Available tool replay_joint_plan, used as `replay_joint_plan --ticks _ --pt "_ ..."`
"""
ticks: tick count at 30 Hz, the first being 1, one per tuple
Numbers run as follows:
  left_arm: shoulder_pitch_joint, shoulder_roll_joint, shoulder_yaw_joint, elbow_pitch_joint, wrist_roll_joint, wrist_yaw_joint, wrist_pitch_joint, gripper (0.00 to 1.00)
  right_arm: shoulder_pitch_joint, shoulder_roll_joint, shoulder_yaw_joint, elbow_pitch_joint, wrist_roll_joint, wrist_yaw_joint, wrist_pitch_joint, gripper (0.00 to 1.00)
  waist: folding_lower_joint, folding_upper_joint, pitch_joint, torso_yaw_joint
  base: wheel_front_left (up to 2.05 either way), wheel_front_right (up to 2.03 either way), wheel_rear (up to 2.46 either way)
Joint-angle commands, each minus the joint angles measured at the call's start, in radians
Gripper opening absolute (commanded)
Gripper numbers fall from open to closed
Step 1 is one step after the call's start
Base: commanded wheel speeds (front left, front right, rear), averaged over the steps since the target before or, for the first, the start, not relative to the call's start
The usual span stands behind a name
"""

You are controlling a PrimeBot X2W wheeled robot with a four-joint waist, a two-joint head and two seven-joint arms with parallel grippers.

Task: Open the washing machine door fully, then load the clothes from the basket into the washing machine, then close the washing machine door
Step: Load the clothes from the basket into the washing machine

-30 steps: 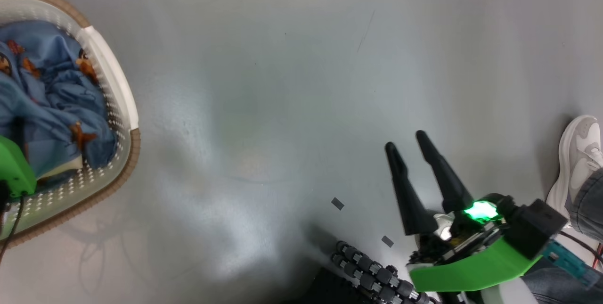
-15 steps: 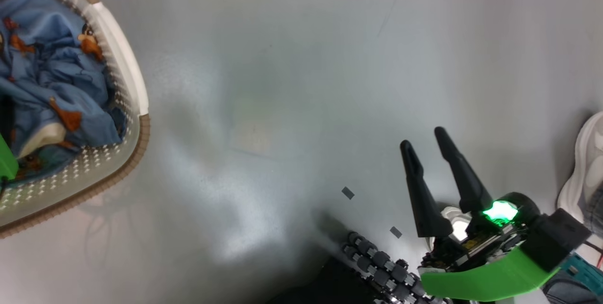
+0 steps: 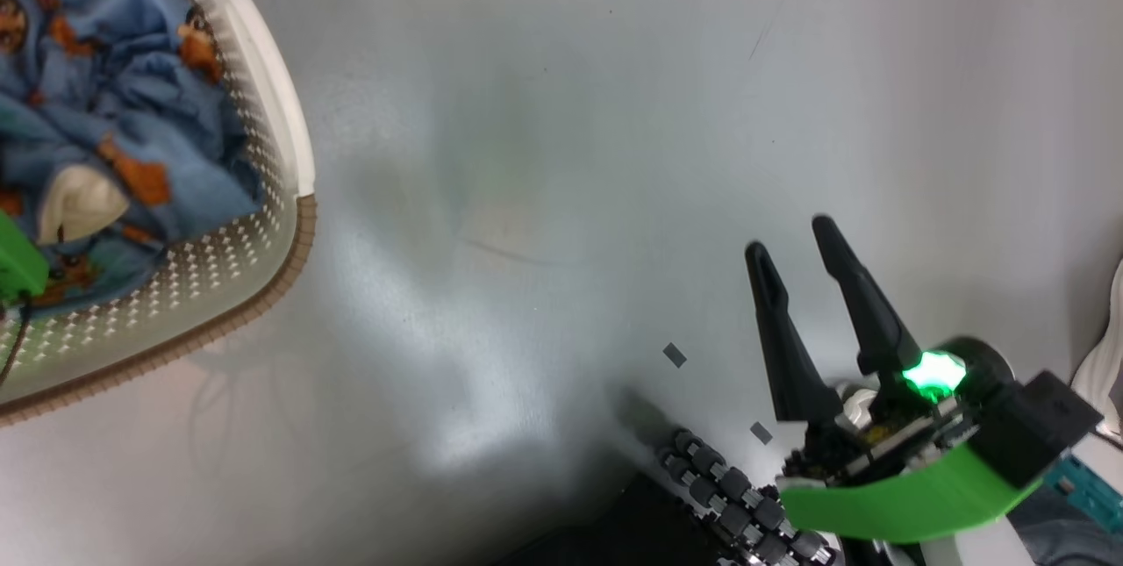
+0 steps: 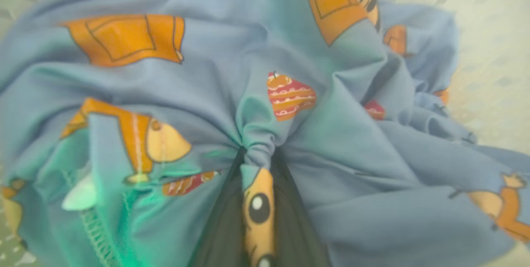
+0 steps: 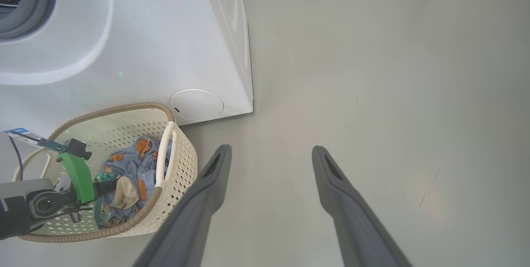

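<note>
The left gripper [image 4: 259,153], wide a moment ago, is now pinching the clothes [image 4: 339,134] inside the basket [image 3: 219,263] (lifting out looks next); the right gripper [image 3: 790,236] is hanging open.

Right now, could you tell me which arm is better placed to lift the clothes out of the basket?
Left: the left gripper is inside the basket, fingers pinched on a fold of the clothes. The right gripper hangs open above the floor, apart from the basket.
</note>
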Motion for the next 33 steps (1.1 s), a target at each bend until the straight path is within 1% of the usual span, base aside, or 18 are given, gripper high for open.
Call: replay_joint_plan --ticks 1,5,11,19,20,21,24,27,33 --pt "0.040 0.036 0.005 -0.044 -0.046 -0.001 -0.027 0.00 -0.001 -0.015 0.025 -0.007 0.016 0.006 -0.005 1.00 0.0000 0.0000 -0.015 0.000 0.00 0.00 0.00" --pt "0.107 0.021 -0.043 -0.115 -0.130 -0.001 -0.073 0.00 -0.025 -0.015 0.008 0.028 0.013 0.006 -0.005 1.00 0.0000 0.0000 -0.071 0.048 0.00 0.00 0.00" --pt "0.219 -0.005 -0.107 -0.189 -0.220 -0.001 -0.146 0.00 -0.036 -0.015 -0.032 0.086 -0.008 0.006 -0.005 1.00 0.0000 0.0000 -0.190 0.134 0.00 0.00 0.00" --pt "0.357 -0.059 -0.130 -0.282 -0.313 -0.001 -0.212 0.00 -0.018 -0.015 -0.074 0.151 -0.057 0.006 -0.005 1.00 0.0000 0.0000 -0.389 0.245 0.00 0.00 0.00" --pt "0.373 -0.067 -0.129 -0.296 -0.318 -0.001 -0.216 0.00 -0.012 -0.015 -0.078 0.159 -0.062 0.006 -0.005 1.00 0.0000 0.0000 -0.416 0.259 0.00 0.00 0.00" --pt "0.373 -0.067 -0.129 -0.296 -0.318 -0.001 -0.216 0.00 -0.012 -0.015 -0.078 0.159 -0.062 0.006 -0.005 1.00 0.0000 0.0000 -0.416 0.259 0.00 0.00 0.00" --pt "0.423 -0.091 -0.119 -0.338 -0.316 -0.001 -0.222 0.00 0.011 -0.015 -0.093 0.181 -0.074 0.006 -0.005 1.00 0.0000 0.0000 -0.495 0.298 0.00 0.00 0.00" --pt "0.479 -0.119 -0.084 -0.393 -0.296 0.000 -0.224 0.00 0.039 -0.015 -0.106 0.199 -0.084 0.006 -0.005 1.00 0.0000 0.0000 -0.574 0.333 0.00 0.00 0.00" --pt "0.636 -0.183 0.003 -0.525 -0.196 0.033 -0.224 0.00 0.109 -0.015 -0.130 0.229 -0.101 0.006 -0.005 1.00 0.0000 0.0000 -0.718 0.393 0.00 0.00 0.00"
